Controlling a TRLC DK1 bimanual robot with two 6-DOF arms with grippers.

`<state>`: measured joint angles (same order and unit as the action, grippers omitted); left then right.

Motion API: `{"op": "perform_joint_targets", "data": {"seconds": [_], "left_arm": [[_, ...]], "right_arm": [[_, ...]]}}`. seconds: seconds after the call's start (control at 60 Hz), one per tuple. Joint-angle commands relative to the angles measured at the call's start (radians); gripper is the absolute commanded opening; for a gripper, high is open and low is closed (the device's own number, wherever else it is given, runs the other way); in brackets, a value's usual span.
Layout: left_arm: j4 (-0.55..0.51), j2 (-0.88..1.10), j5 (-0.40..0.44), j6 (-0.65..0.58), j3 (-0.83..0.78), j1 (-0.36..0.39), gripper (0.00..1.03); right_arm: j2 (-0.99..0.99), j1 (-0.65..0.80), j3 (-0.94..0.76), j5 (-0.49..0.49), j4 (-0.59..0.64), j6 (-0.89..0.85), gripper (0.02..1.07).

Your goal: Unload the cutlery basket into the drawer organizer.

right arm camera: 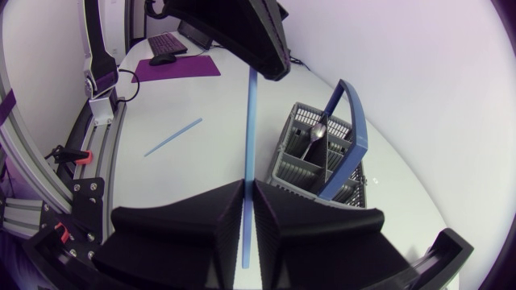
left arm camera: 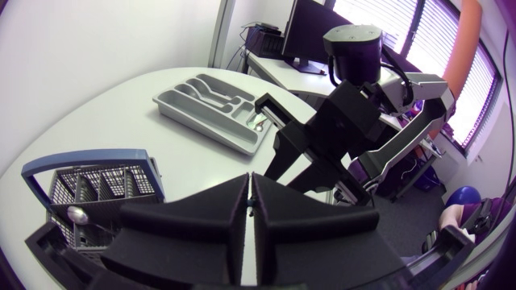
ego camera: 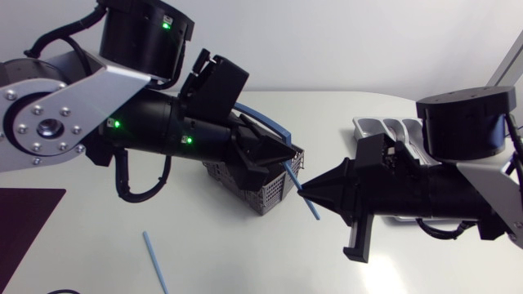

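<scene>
A long blue stick (ego camera: 309,204) hangs slanted in the air just beside the grey cutlery basket (ego camera: 263,196). My left gripper (ego camera: 294,158) is shut on its upper end, above the basket's rim. My right gripper (ego camera: 304,193) is shut on its middle, and in the right wrist view the blue stick (right arm camera: 249,137) runs between its fingers (right arm camera: 218,209) up to the left gripper (right arm camera: 270,64). A spoon (right arm camera: 316,137) stands in the basket (right arm camera: 310,165), under its blue handle (right arm camera: 353,121). The grey drawer organizer (ego camera: 384,128) lies behind my right arm, and the left wrist view shows cutlery in the organizer (left arm camera: 211,105).
A second blue stick (ego camera: 155,263) lies flat on the table near the front, left of the basket. A dark purple mat (ego camera: 24,220) covers the front left corner. My two arms meet over the middle of the table.
</scene>
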<state>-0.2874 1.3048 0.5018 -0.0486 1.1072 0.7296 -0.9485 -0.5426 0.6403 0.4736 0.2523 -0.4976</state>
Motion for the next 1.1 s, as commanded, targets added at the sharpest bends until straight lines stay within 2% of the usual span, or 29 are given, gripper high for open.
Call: {"op": "perform_joint_targets", "data": {"seconds": [0.0,0.067,0.15,0.3,0.433,0.583,0.683,0.783,1.017,1.083], "left_arm": [[-0.002,0.013,0.017,0.019,0.026,0.005,0.04],[-0.002,0.013,0.020,0.021,0.029,0.005,0.05],[-0.006,0.013,0.021,0.024,0.033,0.004,0.16],[-0.019,0.010,0.021,0.026,0.071,-0.009,0.54],[-0.045,-0.002,0.020,0.024,0.138,-0.053,0.72],[-0.108,-0.012,0.006,-0.020,0.197,-0.108,0.74],[-0.213,-0.002,-0.048,-0.109,0.232,-0.136,0.76],[-0.303,0.005,-0.118,-0.194,0.238,-0.168,0.77],[-0.467,-0.009,-0.167,-0.352,0.206,-0.306,0.77],[-0.481,-0.018,-0.192,-0.407,0.174,-0.337,0.77]], "right_arm": [[-0.015,-0.010,0.016,-0.001,-0.005,0.008,0.07],[-0.018,-0.011,0.015,-0.001,-0.005,0.008,0.07],[-0.019,-0.010,0.012,0.000,-0.004,0.008,0.07],[-0.012,-0.011,0.005,0.002,0.016,0.008,0.07],[0.017,-0.008,-0.011,0.002,0.041,0.008,0.07],[0.080,0.049,-0.019,0.000,0.105,0.001,0.07],[0.114,0.124,-0.018,0.002,0.145,-0.018,0.07],[0.119,0.242,-0.008,0.019,0.173,-0.033,0.07],[0.027,0.581,0.061,0.060,0.197,-0.055,0.07],[-0.033,0.659,0.087,0.063,0.191,-0.055,0.07]]}}
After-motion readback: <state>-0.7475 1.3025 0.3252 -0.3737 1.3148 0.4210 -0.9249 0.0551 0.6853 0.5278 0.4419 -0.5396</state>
